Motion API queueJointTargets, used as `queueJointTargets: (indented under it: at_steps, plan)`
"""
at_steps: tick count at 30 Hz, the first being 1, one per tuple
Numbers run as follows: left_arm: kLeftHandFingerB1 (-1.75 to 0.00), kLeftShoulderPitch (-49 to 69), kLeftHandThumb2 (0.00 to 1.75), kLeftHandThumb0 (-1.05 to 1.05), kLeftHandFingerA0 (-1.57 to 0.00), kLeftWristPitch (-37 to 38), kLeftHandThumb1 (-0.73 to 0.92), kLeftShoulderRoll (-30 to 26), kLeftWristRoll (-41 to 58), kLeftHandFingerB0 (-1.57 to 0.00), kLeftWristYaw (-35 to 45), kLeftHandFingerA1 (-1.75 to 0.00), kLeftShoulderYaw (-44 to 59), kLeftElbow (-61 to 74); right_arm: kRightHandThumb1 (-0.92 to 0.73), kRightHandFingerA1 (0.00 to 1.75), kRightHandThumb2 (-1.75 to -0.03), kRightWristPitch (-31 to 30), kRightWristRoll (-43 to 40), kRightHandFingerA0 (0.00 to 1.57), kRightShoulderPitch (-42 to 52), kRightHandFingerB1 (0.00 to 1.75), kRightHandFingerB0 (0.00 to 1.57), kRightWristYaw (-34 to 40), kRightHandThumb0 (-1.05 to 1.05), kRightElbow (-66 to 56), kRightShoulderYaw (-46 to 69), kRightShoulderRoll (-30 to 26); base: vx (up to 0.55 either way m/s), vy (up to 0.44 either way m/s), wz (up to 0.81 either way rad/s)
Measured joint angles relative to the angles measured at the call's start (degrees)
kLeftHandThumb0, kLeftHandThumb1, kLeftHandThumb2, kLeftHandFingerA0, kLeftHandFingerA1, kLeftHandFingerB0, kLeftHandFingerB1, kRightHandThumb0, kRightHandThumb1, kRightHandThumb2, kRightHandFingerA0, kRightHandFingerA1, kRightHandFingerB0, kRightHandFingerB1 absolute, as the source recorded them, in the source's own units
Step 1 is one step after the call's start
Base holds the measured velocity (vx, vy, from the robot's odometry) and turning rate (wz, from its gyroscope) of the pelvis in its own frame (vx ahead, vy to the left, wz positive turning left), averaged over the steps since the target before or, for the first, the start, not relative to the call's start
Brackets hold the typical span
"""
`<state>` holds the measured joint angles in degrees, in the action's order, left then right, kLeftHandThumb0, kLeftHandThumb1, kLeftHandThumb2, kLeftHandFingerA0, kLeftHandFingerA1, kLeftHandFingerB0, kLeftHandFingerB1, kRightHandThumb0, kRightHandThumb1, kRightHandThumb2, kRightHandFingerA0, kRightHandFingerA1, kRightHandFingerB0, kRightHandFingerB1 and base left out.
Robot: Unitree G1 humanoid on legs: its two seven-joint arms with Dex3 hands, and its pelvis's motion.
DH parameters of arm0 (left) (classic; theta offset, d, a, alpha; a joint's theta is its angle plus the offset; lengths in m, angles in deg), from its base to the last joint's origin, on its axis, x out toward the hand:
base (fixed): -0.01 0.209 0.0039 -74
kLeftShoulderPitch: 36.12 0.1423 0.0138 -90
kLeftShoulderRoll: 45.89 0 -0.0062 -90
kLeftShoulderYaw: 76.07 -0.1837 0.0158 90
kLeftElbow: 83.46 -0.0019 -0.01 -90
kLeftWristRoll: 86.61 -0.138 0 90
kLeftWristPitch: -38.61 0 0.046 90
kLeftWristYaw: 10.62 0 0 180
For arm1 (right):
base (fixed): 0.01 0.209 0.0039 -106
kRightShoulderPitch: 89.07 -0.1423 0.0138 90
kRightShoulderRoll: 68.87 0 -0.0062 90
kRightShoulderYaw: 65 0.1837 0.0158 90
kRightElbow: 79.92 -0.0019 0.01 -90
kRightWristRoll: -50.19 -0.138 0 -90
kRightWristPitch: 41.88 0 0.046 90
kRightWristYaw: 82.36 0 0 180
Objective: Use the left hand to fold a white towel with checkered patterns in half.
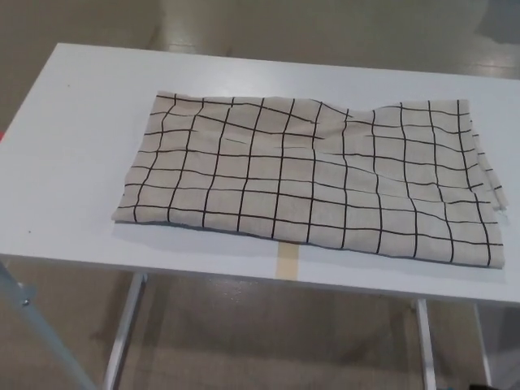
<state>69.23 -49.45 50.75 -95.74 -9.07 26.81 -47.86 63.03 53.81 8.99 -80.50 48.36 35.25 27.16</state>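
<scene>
An off-white towel with a black grid pattern [313,177] lies flat on the white table [73,154], spread from left of centre to the right edge. A layered edge shows along its right side [487,175], and a few soft wrinkles run across the upper middle. Neither of my hands shows in the head view.
A strip of tan tape [287,264] marks the table's front edge below the towel. Metal table legs [126,333] stand on the beige floor beneath. A grey bar [36,325] crosses the lower left corner. Bare tabletop lies to the towel's left.
</scene>
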Motion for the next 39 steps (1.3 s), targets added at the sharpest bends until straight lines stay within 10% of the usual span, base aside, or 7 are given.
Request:
queueJointTargets:
  at_steps: [4, 5, 9, 39]
  plan:
    - [-0.40, -0.05, 0.76, -0.67, -0.07, 0.30, 0.45, 0.37, 0.22, -0.17, 1.15, -0.42, 2.03, -0.21, -0.70, 0.60, -0.61, 2.50, -0.27, 0.45, -0.06, 0.51, 0.46, 0.49, -0.46, -0.78, 1.26, 0.05, 0.00, 0.000, 0.00]
    - [-0.48, -0.06, 0.90, -0.34, -0.02, 0.39, 0.32, 0.37, 0.23, 0.00, 1.54, -0.52, 2.45, -0.21, -0.70, 0.60, -0.61, 3.07, -0.30, 0.45, -0.06, 0.51, 0.46, 0.59, -0.46, -0.88, 1.56, 0.05, 0.00, 0.000, 0.00]
    - [0.00, -0.12, 0.77, -0.76, 0.00, 0.68, 0.46, 0.35, 0.29, 0.00, 2.91, -0.01, 3.61, -0.21, -0.70, 0.62, -0.61, 4.73, -0.52, 0.45, -0.06, 0.51, 0.46, 0.80, -0.45, -1.16, 2.47, 0.06, 0.00, 0.000, 0.00]
    - [-0.07, -17.28, 0.65, -0.46, 0.00, 16.25, 0.32, -19.46, 8.40, 0.00, 6.37, -0.14, 14.60, 0.93, -0.70, 0.62, -0.61, 13.75, -3.79, 0.44, 2.13, 0.51, 0.46, 0.79, -0.45, -5.57, 5.83, 2.74, 0.00, 0.000, 0.01]
